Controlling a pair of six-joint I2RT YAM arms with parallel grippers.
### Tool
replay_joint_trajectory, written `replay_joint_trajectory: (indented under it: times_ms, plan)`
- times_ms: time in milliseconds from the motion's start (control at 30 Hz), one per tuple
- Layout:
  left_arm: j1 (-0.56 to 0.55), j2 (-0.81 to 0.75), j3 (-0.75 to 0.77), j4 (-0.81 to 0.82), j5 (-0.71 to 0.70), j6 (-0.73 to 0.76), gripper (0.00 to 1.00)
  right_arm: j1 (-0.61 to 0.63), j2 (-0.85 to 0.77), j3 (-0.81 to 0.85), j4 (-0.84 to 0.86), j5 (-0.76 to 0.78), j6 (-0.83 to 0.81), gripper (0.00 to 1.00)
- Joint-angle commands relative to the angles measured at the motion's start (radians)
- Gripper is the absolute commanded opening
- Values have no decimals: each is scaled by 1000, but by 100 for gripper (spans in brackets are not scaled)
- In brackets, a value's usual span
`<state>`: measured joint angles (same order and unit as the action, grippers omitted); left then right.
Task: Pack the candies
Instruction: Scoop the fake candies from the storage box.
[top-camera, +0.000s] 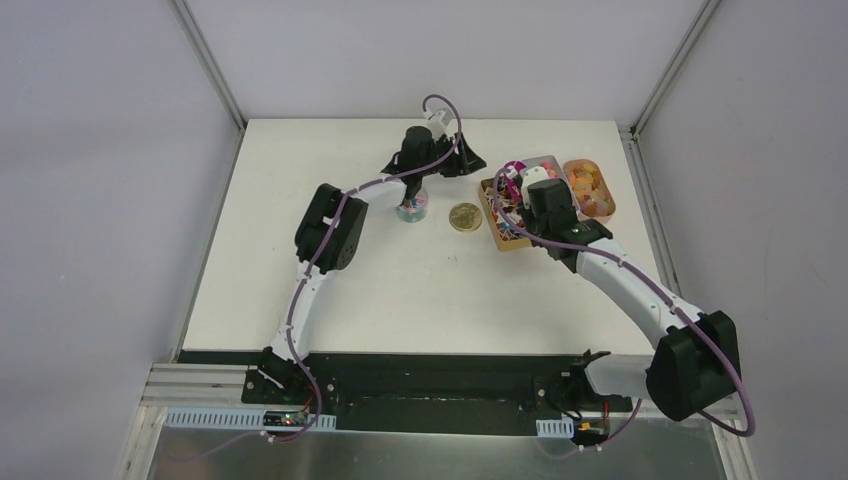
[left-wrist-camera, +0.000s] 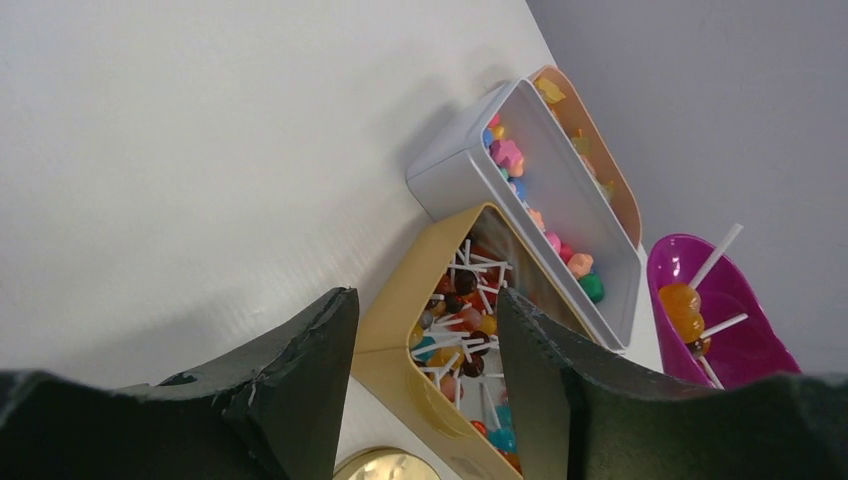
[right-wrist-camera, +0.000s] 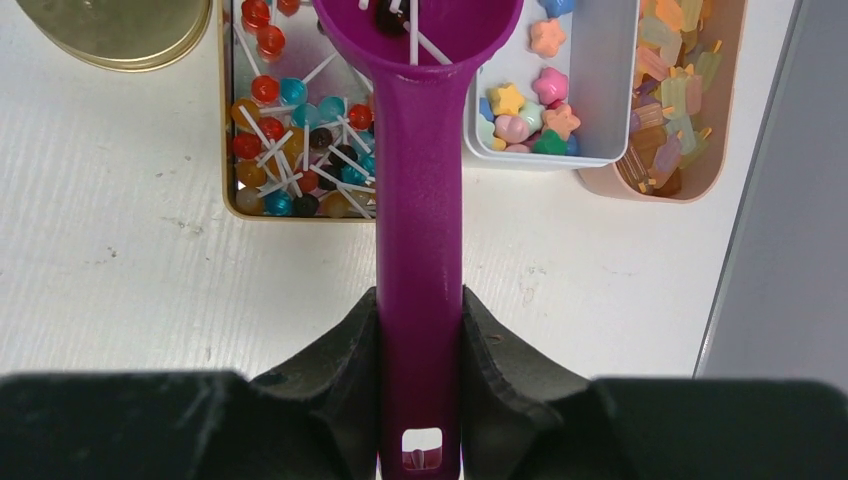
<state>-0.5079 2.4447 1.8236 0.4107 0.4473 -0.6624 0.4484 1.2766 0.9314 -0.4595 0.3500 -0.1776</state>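
Right hand (right-wrist-camera: 420, 310): clenched on the handle of the purple scoop (right-wrist-camera: 420, 200), one finger pressed against each side of it.
Purple scoop: its bowl points away from the hand and hangs over the line where the gold tray (left-wrist-camera: 400, 300) meets the grey tray (left-wrist-camera: 450, 165). Inside lie a few round pieces on white sticks, orange and dark.
Left hand (left-wrist-camera: 420, 300): the fingers (left-wrist-camera: 300, 390) stand well apart, and the part of the gap that shows has nothing in it. From above, the hand has its fingers behind and to the right of the small jar (top-camera: 412, 210). It does not grip the jar.
Candies (right-wrist-camera: 290, 140): small balls on white sticks in red, teal, yellow and dark, heaped in the gold tray. The jar also shows mixed colours inside.
Grey tray: holds star-shaped pieces in pink, yellow, blue and green, and stands between the gold tray and the peach tray (right-wrist-camera: 655, 192).
Peach tray: holds pale flat pieces.
Gold lid (right-wrist-camera: 120, 35): lies flat on the worktop (top-camera: 400, 290), between the jar and the gold tray.
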Motion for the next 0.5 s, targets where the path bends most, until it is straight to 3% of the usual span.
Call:
replay_joint_trajectory:
  times_ms: [0,367,400,433,467]
  plan:
    - [41,-157,-44,-2,-6,35,56,3,-58,60,10,-31,-19,0]
    - [158,-408,-212,-79,-15,76,68,38,-88,102,10,-75,-56,0]
    - [166,-431,-229,-94,-16,81,88,46,-86,106,14,-76,-66,0]
    - [175,-460,-243,-111,-17,86,98,57,-84,110,19,-73,-80,0]
    - [183,-489,-260,-137,-20,94,99,68,-80,117,22,-69,-96,0]
